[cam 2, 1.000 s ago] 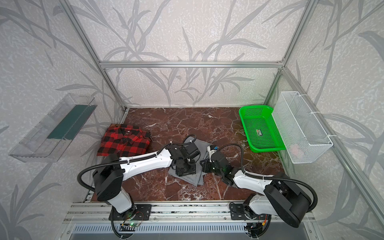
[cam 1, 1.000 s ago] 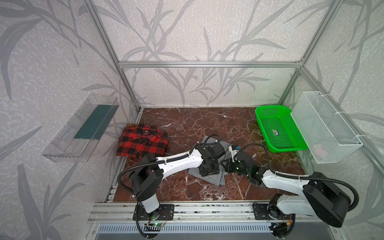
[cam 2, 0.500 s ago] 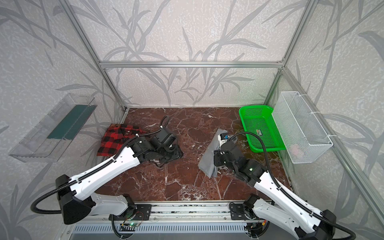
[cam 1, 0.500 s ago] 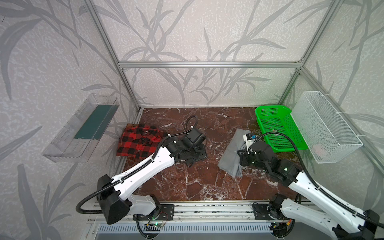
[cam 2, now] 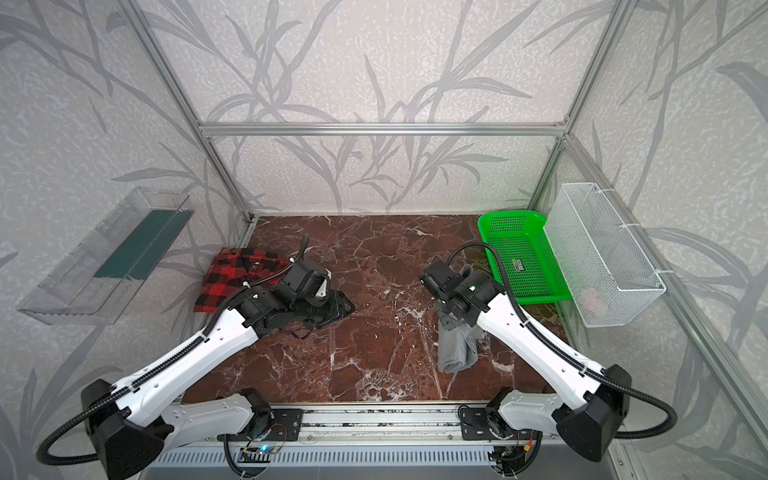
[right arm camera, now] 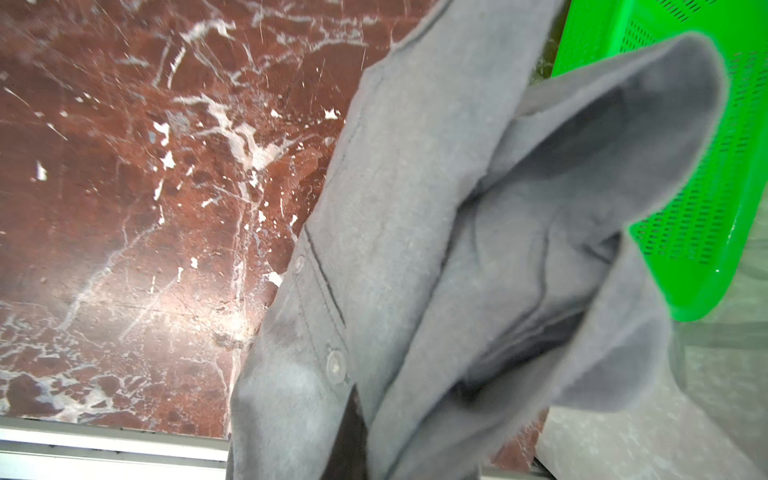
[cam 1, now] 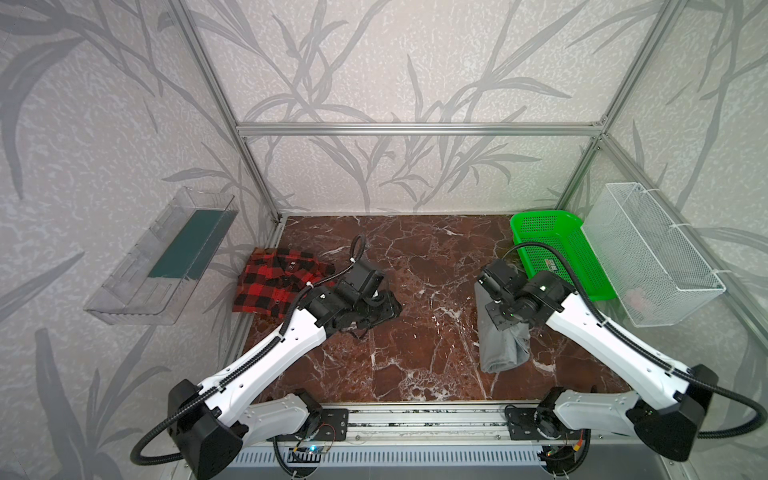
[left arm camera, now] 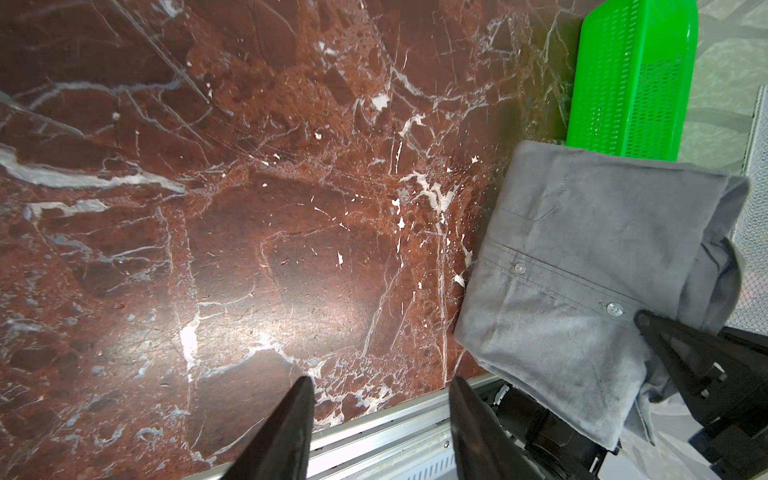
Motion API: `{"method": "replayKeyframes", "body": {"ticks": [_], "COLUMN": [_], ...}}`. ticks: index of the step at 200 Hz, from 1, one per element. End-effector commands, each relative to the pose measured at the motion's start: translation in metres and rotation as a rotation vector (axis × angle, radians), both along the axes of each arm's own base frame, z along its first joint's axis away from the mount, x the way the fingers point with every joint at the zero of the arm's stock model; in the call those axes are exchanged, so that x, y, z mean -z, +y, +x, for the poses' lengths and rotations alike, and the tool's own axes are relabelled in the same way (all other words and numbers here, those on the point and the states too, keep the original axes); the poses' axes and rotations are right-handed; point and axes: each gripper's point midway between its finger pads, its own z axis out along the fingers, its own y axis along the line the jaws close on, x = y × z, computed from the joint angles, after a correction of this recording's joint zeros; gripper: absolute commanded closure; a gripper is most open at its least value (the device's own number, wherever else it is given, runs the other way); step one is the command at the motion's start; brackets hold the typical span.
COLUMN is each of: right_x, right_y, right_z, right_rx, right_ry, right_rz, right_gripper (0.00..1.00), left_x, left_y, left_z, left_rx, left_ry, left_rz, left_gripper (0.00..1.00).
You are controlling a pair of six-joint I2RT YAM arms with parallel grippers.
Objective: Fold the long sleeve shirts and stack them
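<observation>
At desk (cam 1: 415, 270) right, right tool (left arm camera: 643, 323) pinches hanging gray shirt (cam 1: 496, 349); left tool (left arm camera: 380, 382) gapes halfway, empty. Folding step, probably: next, lay back down mid-table.

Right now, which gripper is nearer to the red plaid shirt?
Left. The left gripper hangs close beside the red plaid shirt, toward the middle of the table, jaws apart and empty. The right gripper is across the table, shut on the gray shirt.

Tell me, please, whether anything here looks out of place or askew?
The gray shirt hangs rumpled from the shut right gripper beside the green basket, its folds flopping open, far from the plaid shirt lying at the left.
</observation>
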Motion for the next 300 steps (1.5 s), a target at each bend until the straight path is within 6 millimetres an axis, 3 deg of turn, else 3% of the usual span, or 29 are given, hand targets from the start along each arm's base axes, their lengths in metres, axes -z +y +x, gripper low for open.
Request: {"method": "replayKeyframes", "body": {"ticks": [1,66,84,111,124,137,158,178,212,235,256,277,300], "right_x": [-0.004,0.045,0.065,0.085,0.095,0.104,0.112,0.107,0.085,0.068,0.042,0.015,0.012], "right_y": [0.018,0.125,0.167,0.209,0.222,0.234,0.246,0.251,0.276,0.282,0.278,0.267,0.248], "right_z": [0.004,0.001,-0.015,-0.034,-0.042,-0.051,-0.060,-0.064,-0.083,-0.092,-0.094,-0.089,-0.071], "right_rx": [-0.045,-0.176,-0.240,-0.288,-0.293,-0.312,-0.317,-0.330,-0.387,-0.405,-0.416,-0.416,-0.371], "right_ry": [-0.004,0.071,0.108,0.148,0.168,0.198,0.241,0.253,0.298,0.314,0.281,0.224,0.198], "right_rz": [-0.049,-0.081,-0.087,-0.097,-0.097,-0.069,-0.020,0.028,0.243,0.334,0.412,0.484,0.518], "right_gripper": [1.00,1.00,1.00,1.00,1.00,0.93,0.81,0.70,0.57,0.51,0.49,0.46,0.46], "left_x": [-0.008,0.011,0.017,0.022,0.023,0.023,0.025,0.027,0.020,0.018,0.023,0.040,0.062], "left_y": [-0.003,0.036,0.046,0.065,0.076,0.087,0.100,0.117,0.142,0.149,0.151,0.145,0.133], "left_z": [0.002,-0.005,-0.010,-0.018,-0.023,-0.028,-0.035,-0.043,-0.052,-0.055,-0.056,-0.057,-0.057], "left_rx": [0.017,-0.057,-0.086,-0.142,-0.172,-0.204,-0.236,-0.281,-0.350,-0.370,-0.371,-0.357,-0.339], "left_ry": [-0.045,-0.040,-0.038,-0.052,-0.065,-0.081,-0.103,-0.116,-0.151,-0.156,-0.147,-0.104,-0.047], "left_rz": [-0.080,-0.073,-0.076,-0.060,-0.041,-0.021,0.001,0.056,0.132,0.154,0.171,0.161,0.120], "left_gripper": [0.47,0.47,0.47,0.47,0.47,0.47,0.46,0.46,0.42,0.42,0.42,0.42,0.41]}}
